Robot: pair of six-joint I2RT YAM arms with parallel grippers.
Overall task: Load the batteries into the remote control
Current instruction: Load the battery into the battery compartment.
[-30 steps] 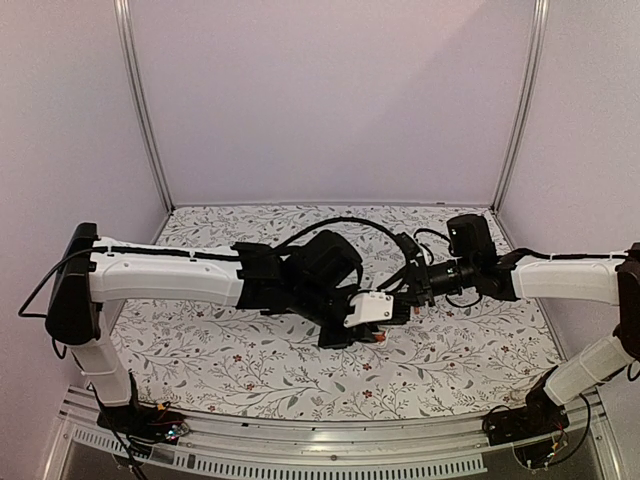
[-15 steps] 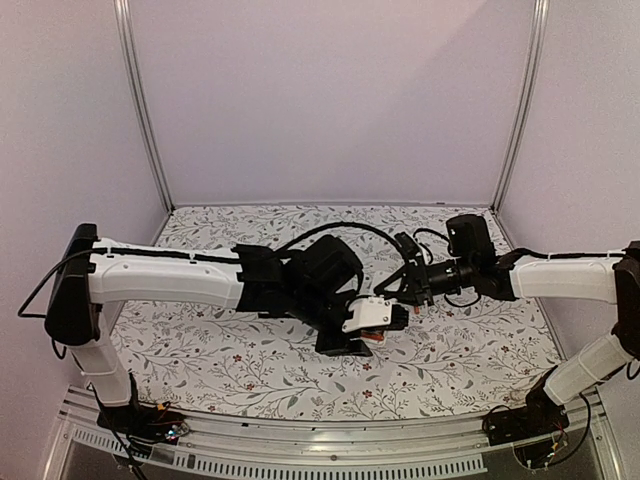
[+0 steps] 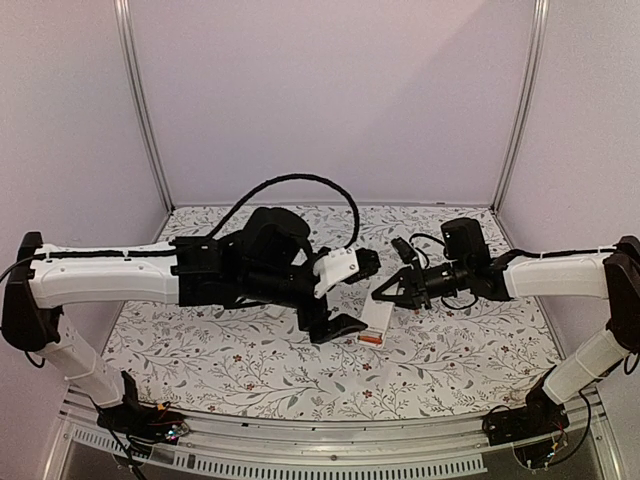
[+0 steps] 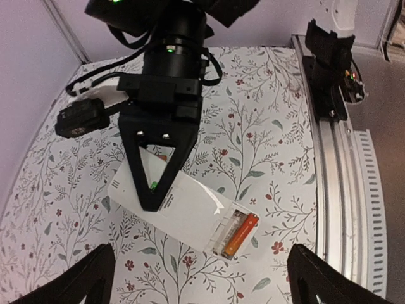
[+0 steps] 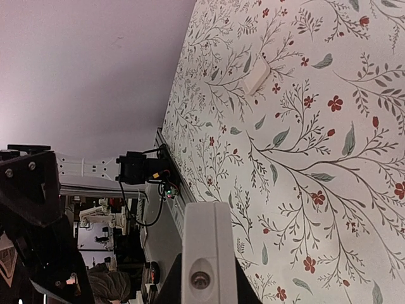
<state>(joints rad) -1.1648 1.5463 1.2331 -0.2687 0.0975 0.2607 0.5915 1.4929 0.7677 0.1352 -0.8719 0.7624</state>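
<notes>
The remote control (image 4: 183,206), a small white rectangular plastic handset, was held tilted over the floral-patterned tablecloth (image 4: 272,126), its open compartment end lowest. Whether that end touched the cloth could not be told. In the compartment one tiny orange-red cylindrical battery (image 4: 239,230) lay beside an empty slot. A second earlier the left gripper (image 3: 350,296) had been closed at that end. It had since spread its jaws wide and drawn back leftward, clear of the handset. Farther along, the right gripper (image 4: 154,196) stayed pinched on the remote's other end. Loading therefore looked half done. What seemed left was the second battery and the cover, perhaps the small white flat piece (image 5: 256,79) lying well apart on the cloth.
</notes>
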